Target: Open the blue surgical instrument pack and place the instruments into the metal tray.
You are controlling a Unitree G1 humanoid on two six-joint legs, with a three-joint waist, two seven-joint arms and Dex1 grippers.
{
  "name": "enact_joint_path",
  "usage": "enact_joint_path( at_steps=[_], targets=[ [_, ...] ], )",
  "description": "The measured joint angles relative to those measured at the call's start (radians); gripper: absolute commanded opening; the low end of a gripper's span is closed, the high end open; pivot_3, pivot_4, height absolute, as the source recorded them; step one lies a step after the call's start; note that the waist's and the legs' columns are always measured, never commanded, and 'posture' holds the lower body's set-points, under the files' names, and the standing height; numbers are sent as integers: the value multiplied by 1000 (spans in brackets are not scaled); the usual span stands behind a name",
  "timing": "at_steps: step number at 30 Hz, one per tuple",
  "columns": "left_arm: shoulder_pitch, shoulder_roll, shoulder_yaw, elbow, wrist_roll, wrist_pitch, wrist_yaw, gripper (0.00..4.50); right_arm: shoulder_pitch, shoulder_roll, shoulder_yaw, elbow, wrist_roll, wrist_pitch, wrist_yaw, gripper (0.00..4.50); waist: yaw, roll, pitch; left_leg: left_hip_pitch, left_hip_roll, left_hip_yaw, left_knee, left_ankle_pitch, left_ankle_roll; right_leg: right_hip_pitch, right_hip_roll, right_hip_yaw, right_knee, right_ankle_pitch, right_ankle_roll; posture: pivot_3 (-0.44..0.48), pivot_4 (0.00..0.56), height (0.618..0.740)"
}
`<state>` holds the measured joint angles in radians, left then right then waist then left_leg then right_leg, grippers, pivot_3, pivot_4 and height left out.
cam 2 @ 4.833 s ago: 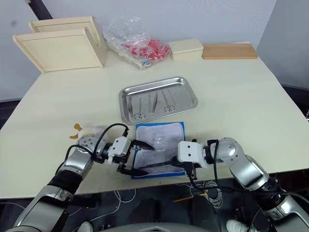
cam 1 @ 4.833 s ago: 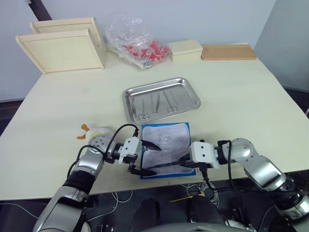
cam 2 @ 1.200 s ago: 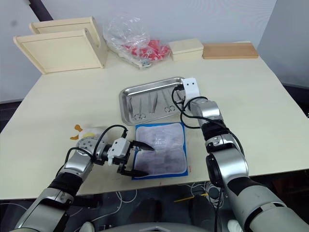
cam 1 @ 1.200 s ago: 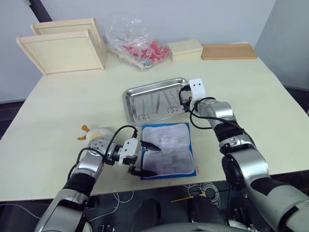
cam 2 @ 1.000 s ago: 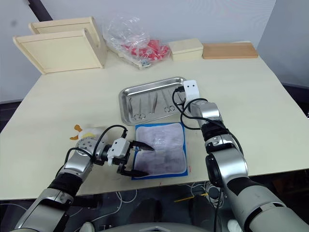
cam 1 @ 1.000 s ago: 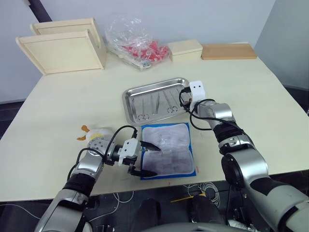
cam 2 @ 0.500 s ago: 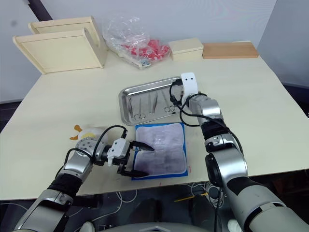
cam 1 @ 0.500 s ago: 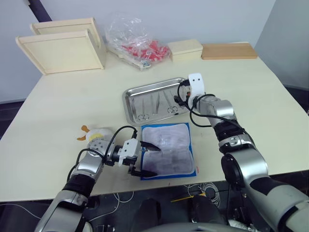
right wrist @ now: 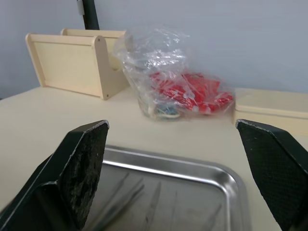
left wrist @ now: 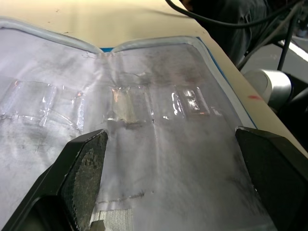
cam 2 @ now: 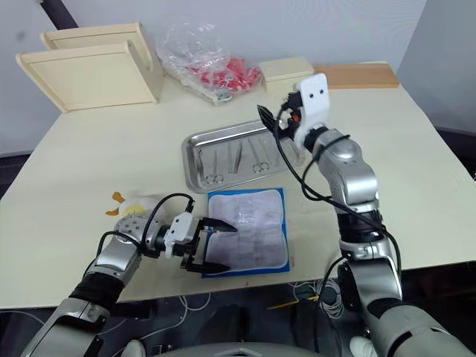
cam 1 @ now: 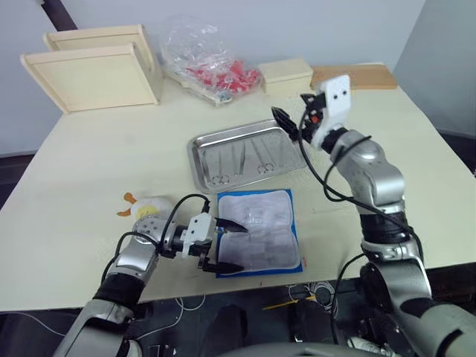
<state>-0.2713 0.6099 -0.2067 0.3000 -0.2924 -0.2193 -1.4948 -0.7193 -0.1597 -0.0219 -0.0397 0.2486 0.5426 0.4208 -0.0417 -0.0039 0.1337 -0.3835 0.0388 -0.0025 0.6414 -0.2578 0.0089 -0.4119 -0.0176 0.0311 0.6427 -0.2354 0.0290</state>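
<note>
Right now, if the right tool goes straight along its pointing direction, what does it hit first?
Likely the clear bag of red items, dead ahead of the right tool; it would pass over the tray first. Depth is uncertain.

You are looking at a robotics test bench in a lab-like room, not a home or a clinic. The work surface is one plain pale table (cam 1: 416, 160) set against bare grey-blue walls. Props are laid out as for a trial: a pale wooden rack with two upright panels, a crinkled clear bag of red items (cam 1: 212, 63), a cream lidded box (cam 1: 285, 76) and a flat wooden board (cam 1: 372, 74) along the far edge. Loose cables (cam 1: 312, 294) lie on the dark floor under the table's near edge.
</note>
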Motion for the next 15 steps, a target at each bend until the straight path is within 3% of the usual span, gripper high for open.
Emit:
enact_joint_path(
  at_steps=[9,15],
  targets=[
    [35,-3,5,-138,-37,112,32,4500,230,-80,-6,-182,57,-53,82,4454,4,-10,13,-2,0,0,0,0,0,-1,0,-1,0,0,0,0,150,740],
    [34,-23,91,-263,-139,228,132,4500,382,-124,-28,-258,101,-125,139,4454,6,-14,17,-2,0,-1,1,0,0,-1,0,-1,-1,-1,3,0,150,740]
  ],
)
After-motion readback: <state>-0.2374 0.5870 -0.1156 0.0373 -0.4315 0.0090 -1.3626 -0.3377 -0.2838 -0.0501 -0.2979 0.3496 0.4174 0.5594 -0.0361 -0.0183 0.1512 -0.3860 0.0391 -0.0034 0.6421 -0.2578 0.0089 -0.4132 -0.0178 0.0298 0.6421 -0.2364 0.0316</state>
